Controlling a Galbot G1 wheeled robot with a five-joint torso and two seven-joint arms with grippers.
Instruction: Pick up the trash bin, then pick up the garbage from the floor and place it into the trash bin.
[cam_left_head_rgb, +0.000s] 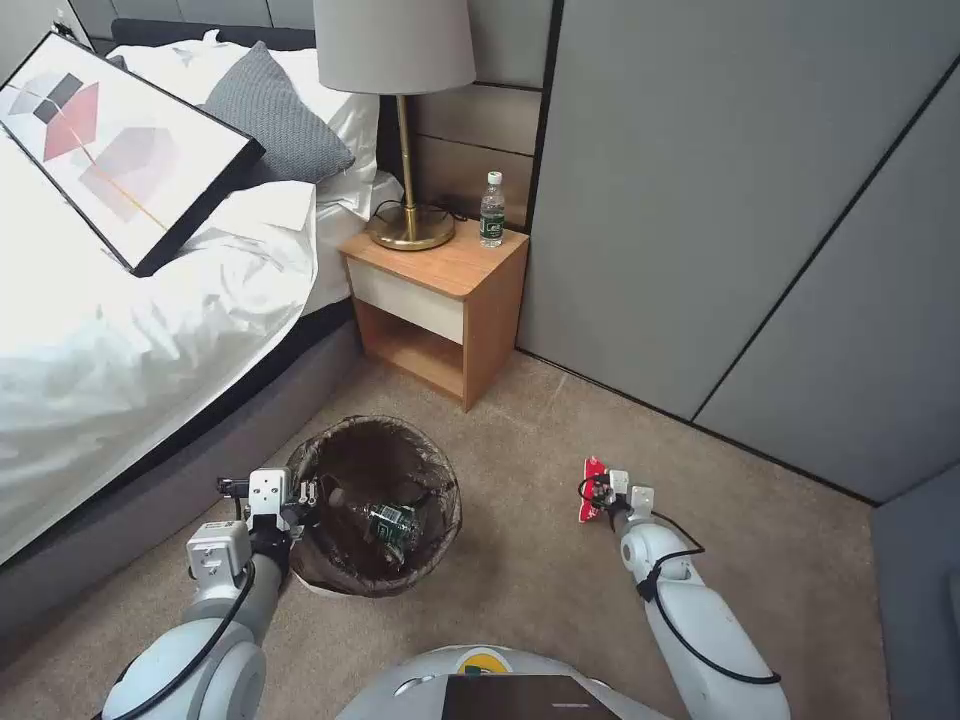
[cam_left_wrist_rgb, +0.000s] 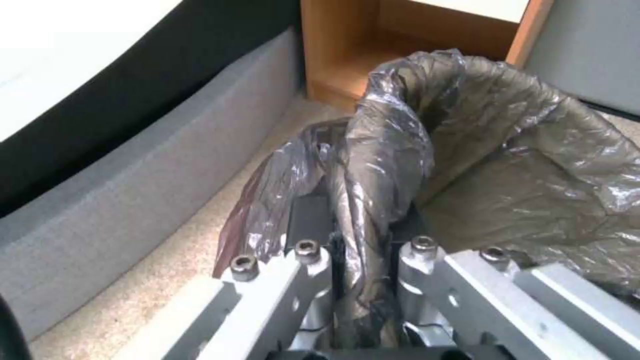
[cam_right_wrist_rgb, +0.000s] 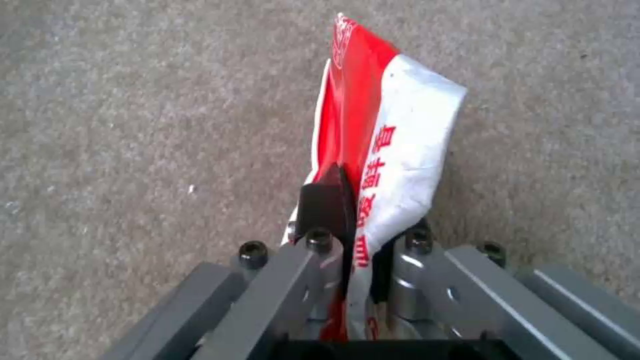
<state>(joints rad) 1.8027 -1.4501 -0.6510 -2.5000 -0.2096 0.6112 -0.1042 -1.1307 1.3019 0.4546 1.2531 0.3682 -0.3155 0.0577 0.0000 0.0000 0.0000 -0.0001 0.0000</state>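
Round white plastic trash bin (cam_left_head_rgb: 375, 510) lined with a crinkled dark bag, gripped at its rim on the carpet beside the grey bed base (cam_left_head_rgb: 150, 480).

The left gripper (cam_left_wrist_rgb: 360, 235) is clamped on the bagged rim; a crushed green-labelled bottle (cam_left_head_rgb: 392, 525) lies inside. To the right, the right gripper (cam_right_wrist_rgb: 360, 235) pinches a flat red-and-white wrapper (cam_right_wrist_rgb: 380, 140) above the beige carpet (cam_left_head_rgb: 520, 590), well apart from the bin. A wooden nightstand (cam_left_head_rgb: 440, 300) stands behind.

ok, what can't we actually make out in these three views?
- Trash bin: white shell hidden by the bag in the head view; contents a dark clump with a green label.
- Left gripper: the bag rim covers its fingertips in its wrist view.
- Red-white wrapper: print partly creased in the right gripper; lower end hidden by the fingers.
- Bottle label: too small.
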